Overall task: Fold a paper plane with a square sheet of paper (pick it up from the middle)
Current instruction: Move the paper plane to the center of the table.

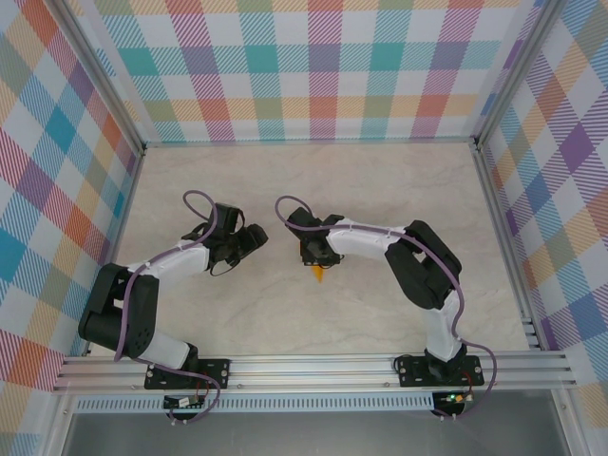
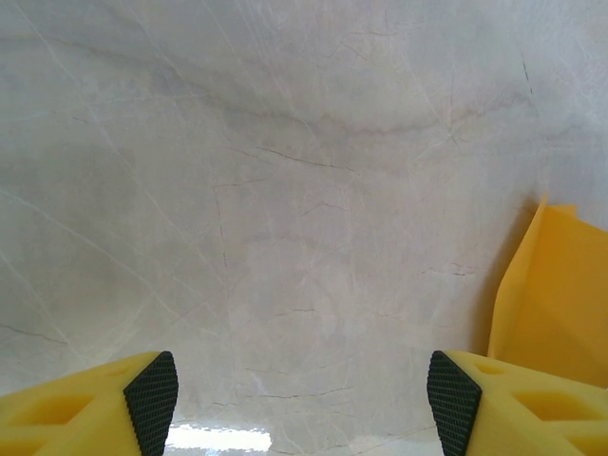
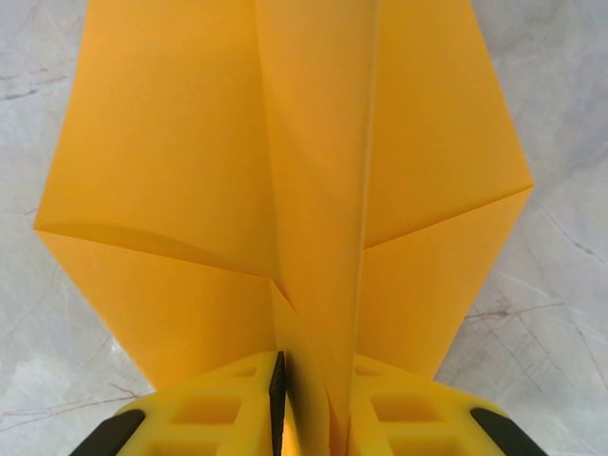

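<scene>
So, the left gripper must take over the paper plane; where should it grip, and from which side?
On the paper plane, probably the centre fold ahead of the right gripper, from the free end: layers stack into a narrow ridge there, while the wings flare thin.

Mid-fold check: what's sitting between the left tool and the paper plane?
Nothing. In the left wrist view, bare marble table runs from the open left tool across to the paper plane; the top view shows the same bare gap.

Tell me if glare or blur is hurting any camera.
Left wrist: a small glare patch on the table near the bottom edge, otherwise sharp. Right wrist: paper evenly lit, creases crisp. Top external: soft even light, no harsh shadows.
</scene>
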{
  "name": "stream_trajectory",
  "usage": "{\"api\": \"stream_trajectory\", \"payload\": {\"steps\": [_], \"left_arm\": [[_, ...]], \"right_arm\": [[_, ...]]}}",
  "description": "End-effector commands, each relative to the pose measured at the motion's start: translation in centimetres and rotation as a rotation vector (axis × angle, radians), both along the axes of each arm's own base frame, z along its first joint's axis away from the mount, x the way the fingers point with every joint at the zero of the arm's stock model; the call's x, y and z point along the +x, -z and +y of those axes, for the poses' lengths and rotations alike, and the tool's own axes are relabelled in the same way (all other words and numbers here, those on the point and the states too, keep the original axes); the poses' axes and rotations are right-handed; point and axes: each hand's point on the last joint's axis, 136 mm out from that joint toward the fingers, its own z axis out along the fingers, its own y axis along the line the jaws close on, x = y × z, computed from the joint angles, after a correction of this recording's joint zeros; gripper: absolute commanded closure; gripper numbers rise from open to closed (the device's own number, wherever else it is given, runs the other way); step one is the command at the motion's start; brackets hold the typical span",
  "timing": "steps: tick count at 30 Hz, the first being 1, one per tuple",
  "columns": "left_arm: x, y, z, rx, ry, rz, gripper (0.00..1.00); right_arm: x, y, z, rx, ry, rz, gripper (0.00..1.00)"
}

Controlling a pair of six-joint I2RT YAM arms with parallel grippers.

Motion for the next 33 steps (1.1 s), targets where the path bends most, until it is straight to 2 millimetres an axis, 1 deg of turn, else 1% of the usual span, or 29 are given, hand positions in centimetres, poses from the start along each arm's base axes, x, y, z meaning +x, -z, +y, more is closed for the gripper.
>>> {"api": "stream_trajectory", "payload": {"steps": [1, 5, 8, 12, 16, 20, 22, 25, 27, 29, 30, 31, 33], "left_arm": [[0.5, -0.2, 0.5, 0.018, -0.001, 0.005, 0.27], [0.6, -0.2, 0.5, 0.02, -0.001, 0.008, 0.27], [0.6, -0.2, 0.6, 0.03, -0.003, 0.012, 0.27], [0.5, -0.3, 0.8, 0.042, 0.001, 0.01, 0.18], [0.4, -0.6, 1.3, 0.065, -0.012, 0.006, 0.06], [0.4, -1.0, 1.9, 0.082, -0.028, 0.0, 0.01], [0.3, -1.2, 2.2, 0.09, -0.034, -0.001, 0.0], [0.1, -1.4, 2.7, 0.104, -0.042, 0.001, 0.0], [0.0, -1.4, 3.1, 0.114, -0.047, 0.001, 0.0], [0.0, -1.6, 3.3, 0.115, -0.054, -0.006, 0.0], [0.0, -1.6, 3.5, 0.117, -0.056, -0.008, 0.0], [-0.5, -1.4, 3.7, 0.126, -0.057, 0.011, 0.0], [-0.9, -1.4, 4.0, 0.132, -0.061, 0.019, 0.0]], "right_arm": [[0.2, -0.8, 0.1, -0.015, -0.003, -0.049, 0.8], [0.6, -0.9, 0.3, -0.052, -0.015, -0.064, 0.81], [0.4, -0.2, 0.0, -0.08, -0.008, -0.054, 0.83], [0.2, 0.7, -0.2, -0.098, -0.005, -0.038, 0.85], [0.2, 1.1, 0.0, -0.101, -0.013, -0.026, 0.85], [0.2, 1.3, 0.2, -0.104, -0.018, -0.012, 0.85], [0.4, 0.6, 0.3, -0.098, -0.017, -0.021, 0.86], [1.1, -1.6, 0.6, -0.086, -0.019, -0.066, 0.88], [1.9, -3.3, 0.6, -0.077, -0.009, -0.107, 0.91], [2.7, -4.2, 0.7, -0.063, -0.002, -0.13, 0.92], [3.2, -4.5, 0.7, -0.058, 0.0, -0.139, 0.93], [3.7, -4.6, 0.7, -0.055, 0.002, -0.146, 0.93], [4.9, -4.6, 0.8, -0.054, 0.008, -0.152, 0.94]]}}
